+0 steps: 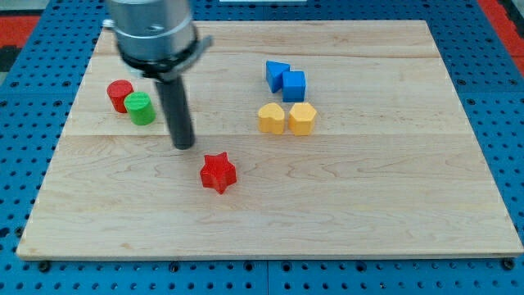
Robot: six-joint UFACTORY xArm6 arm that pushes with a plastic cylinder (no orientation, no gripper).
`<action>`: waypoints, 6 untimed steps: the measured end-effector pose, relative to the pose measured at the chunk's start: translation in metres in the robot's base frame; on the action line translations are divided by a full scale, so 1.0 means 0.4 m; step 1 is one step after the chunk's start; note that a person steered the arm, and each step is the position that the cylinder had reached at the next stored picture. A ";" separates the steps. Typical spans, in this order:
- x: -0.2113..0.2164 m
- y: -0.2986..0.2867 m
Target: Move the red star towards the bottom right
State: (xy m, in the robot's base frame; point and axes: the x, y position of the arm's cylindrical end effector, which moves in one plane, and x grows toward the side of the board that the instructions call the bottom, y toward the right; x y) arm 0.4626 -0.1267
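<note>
Just left of and beyond the red star [218,172], we are setting our tip [183,146], holding nothing, apart; next comes pushing it right and nearer.

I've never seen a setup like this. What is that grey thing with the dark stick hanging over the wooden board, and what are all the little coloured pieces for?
That grey cylinder is the end of a robot arm. Its tool is a plain dark rod; my tip slides on the wooden board and pushes blocks. Nothing is held, it can only nudge. There is one camera view, looking down at the board. On it lie a red star, just to the lower right of my tip and apart from it, a red cylinder touching a green cylinder at the view's left, and near the middle two blue blocks above two yellow blocks. The star is to go toward the bottom right.
</note>
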 end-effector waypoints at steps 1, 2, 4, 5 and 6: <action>0.114 0.078; 0.141 0.289; 0.237 0.643; 0.205 0.525; 0.191 0.203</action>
